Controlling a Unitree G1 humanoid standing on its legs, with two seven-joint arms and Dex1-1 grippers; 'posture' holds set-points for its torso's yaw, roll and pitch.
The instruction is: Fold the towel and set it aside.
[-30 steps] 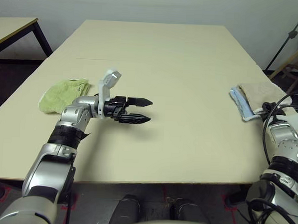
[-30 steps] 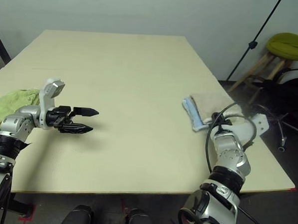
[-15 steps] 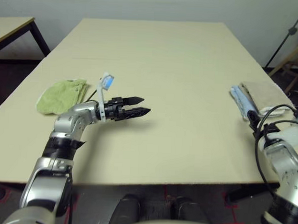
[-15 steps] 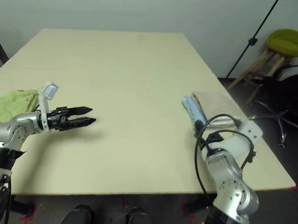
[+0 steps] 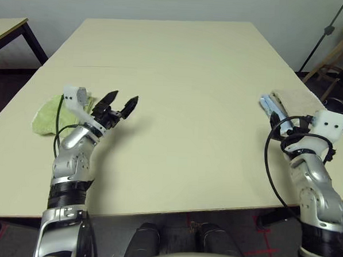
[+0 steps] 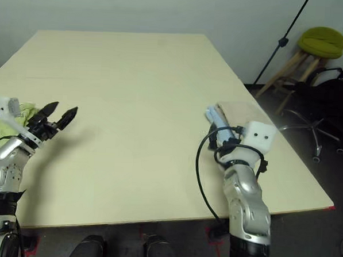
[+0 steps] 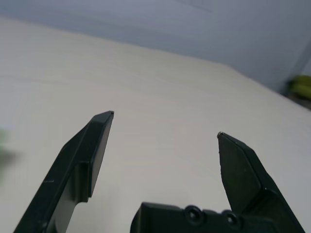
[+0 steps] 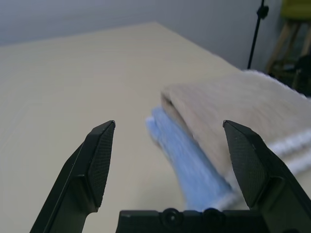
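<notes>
Towel (image 8: pixel 243 109) folded into a thick beige pad at the right edge of the bench (image 5: pixel 186 66), stacked on a light-blue cloth (image 8: pixel 187 162) that juts out from under it on the side toward the bench's middle. Soft, limp terry by the look of it, probably light, likely to sag and unfold if lifted by one layer; white corded edging visible along the near side. Best taken across the whole folded thickness, near a corner or along the folded edge, should it need moving again. Judged already folded and set aside.

Right gripper (image 8: pixel 170 128) just short of the stack, jaws spread wide, holding nothing, pointed along the bench at the towel's near end. Left gripper (image 5: pixel 119 103) over the left part of the bench, also wide open and empty, well apart from the towel.

Lime-green cloth (image 5: pixel 48 113) crumpled at the left edge, just behind the left wrist. Blue cloth directly under the towel, liable to come along with any low grasp. Stand pole (image 6: pixel 280 39) and green stool (image 6: pixel 321 41) off the bench to the right.
</notes>
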